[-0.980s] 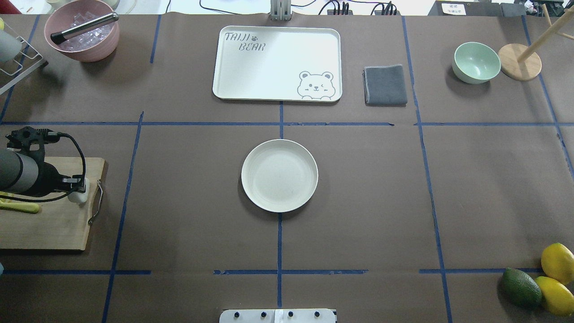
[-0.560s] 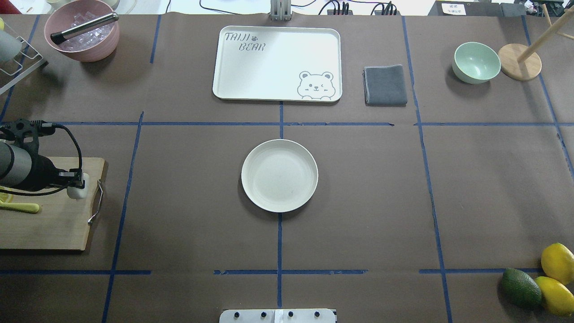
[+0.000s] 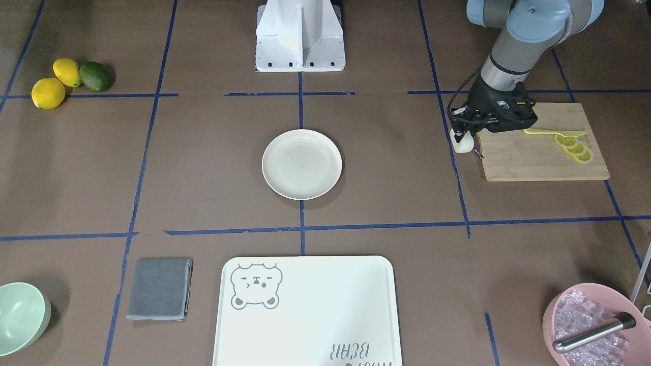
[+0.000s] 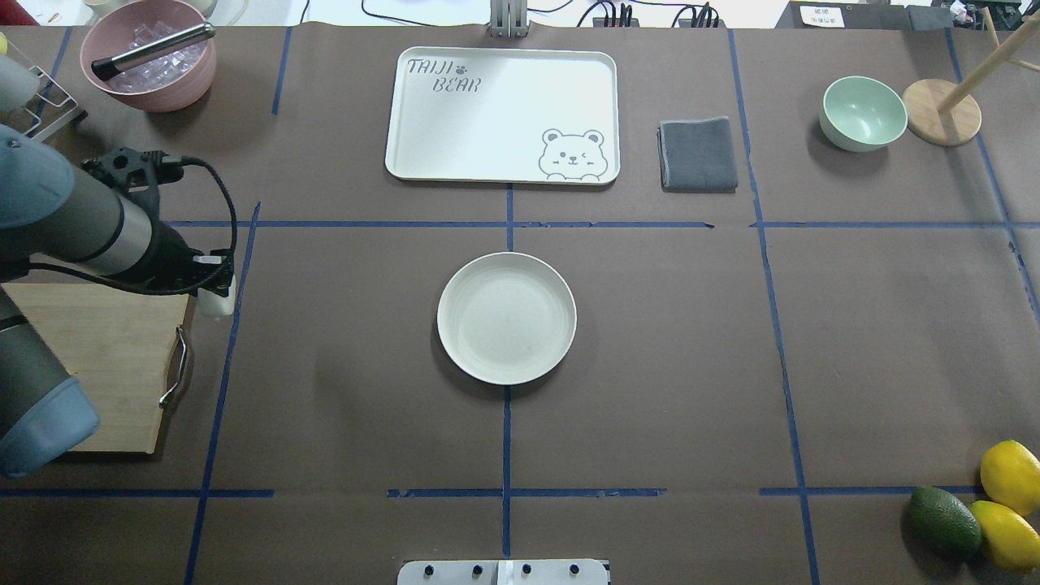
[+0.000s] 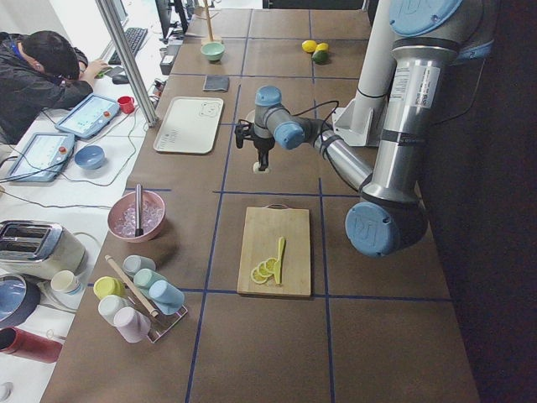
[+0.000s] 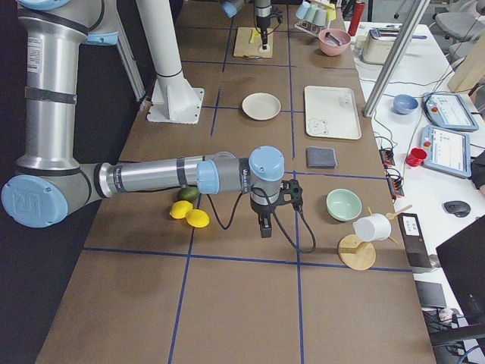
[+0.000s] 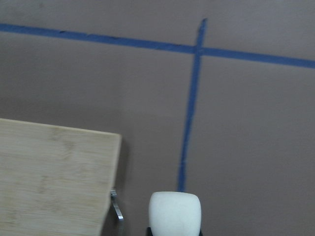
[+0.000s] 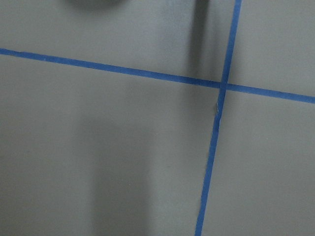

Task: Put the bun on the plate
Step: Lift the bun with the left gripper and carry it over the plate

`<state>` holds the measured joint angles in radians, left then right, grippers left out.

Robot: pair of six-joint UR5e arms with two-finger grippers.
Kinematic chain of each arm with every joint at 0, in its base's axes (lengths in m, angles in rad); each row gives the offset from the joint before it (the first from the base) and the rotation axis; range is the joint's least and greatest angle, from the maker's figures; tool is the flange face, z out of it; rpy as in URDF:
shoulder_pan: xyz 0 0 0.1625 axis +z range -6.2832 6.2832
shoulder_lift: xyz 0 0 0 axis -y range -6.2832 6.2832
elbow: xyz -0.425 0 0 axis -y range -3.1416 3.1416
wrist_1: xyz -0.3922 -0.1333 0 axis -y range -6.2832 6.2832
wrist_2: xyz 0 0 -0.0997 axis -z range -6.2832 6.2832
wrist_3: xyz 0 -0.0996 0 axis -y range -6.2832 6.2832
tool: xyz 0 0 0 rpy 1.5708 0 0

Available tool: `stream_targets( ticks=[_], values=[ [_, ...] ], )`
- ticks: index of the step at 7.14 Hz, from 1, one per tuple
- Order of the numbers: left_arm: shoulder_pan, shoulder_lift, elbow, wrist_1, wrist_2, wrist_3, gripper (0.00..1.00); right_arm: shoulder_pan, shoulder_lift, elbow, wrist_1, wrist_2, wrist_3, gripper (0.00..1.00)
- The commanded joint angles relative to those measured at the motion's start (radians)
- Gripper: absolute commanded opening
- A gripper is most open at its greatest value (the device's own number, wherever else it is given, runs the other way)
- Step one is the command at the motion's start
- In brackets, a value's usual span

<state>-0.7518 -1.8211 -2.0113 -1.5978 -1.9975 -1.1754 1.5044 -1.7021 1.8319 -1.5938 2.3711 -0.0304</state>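
The bun (image 4: 216, 303), a small white stubby roll, hangs in my left gripper (image 4: 219, 291), which is shut on it just past the cutting board's corner, above the blue tape line. The front-facing view shows the bun (image 3: 462, 144) under the gripper (image 3: 460, 137), off the board's edge. In the left wrist view the bun (image 7: 175, 212) fills the bottom centre. The round cream plate (image 4: 506, 318) lies bare at the table's centre, well to the right of the bun. My right gripper (image 6: 264, 227) shows only in the exterior right view, near the lemons; it is empty, but I cannot tell whether it is open or shut.
A wooden cutting board (image 4: 114, 366) with lemon slices (image 3: 574, 147) lies under my left arm. At the far side sit a bear-print tray (image 4: 502, 114), a grey cloth (image 4: 698, 153), a mint bowl (image 4: 862, 112) and a pink bowl (image 4: 149, 55). Lemons and an avocado (image 4: 942, 520) occupy the near right corner.
My left gripper has lifted the bun off the cutting board and carried it right and away from me, past the board's corner toward the plate.
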Motion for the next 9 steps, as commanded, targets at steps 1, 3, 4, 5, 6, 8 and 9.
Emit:
stream_targets(
  ticks=[1, 3, 4, 5, 6, 8, 9],
  values=[
    [0.119, -0.235, 0.029, 0.175, 0.019, -0.141, 0.32, 0.033, -0.027, -0.031, 0.000, 0.002, -0.036, 1.00],
    [0.169, -0.424, 0.190, 0.168, 0.066, -0.205, 0.32, 0.057, -0.018, -0.072, 0.030, 0.002, -0.037, 1.00],
    [0.187, -0.476, 0.253, 0.161, 0.106, -0.205, 0.32, 0.065, -0.014, -0.100, 0.063, 0.005, -0.033, 1.00],
    [0.239, -0.512, 0.304, 0.135, 0.153, -0.213, 0.32, 0.083, -0.016, -0.109, 0.066, 0.016, -0.032, 1.00],
    [0.271, -0.539, 0.350, 0.084, 0.179, -0.246, 0.32, 0.094, -0.016, -0.120, 0.067, 0.049, -0.032, 1.00],
    [0.325, -0.567, 0.394, 0.071, 0.230, -0.250, 0.32, 0.096, -0.016, -0.121, 0.069, 0.050, -0.031, 1.00],
    [0.325, -0.604, 0.448, 0.062, 0.232, -0.248, 0.32, 0.097, -0.016, -0.121, 0.069, 0.050, -0.031, 1.00]
  ],
)
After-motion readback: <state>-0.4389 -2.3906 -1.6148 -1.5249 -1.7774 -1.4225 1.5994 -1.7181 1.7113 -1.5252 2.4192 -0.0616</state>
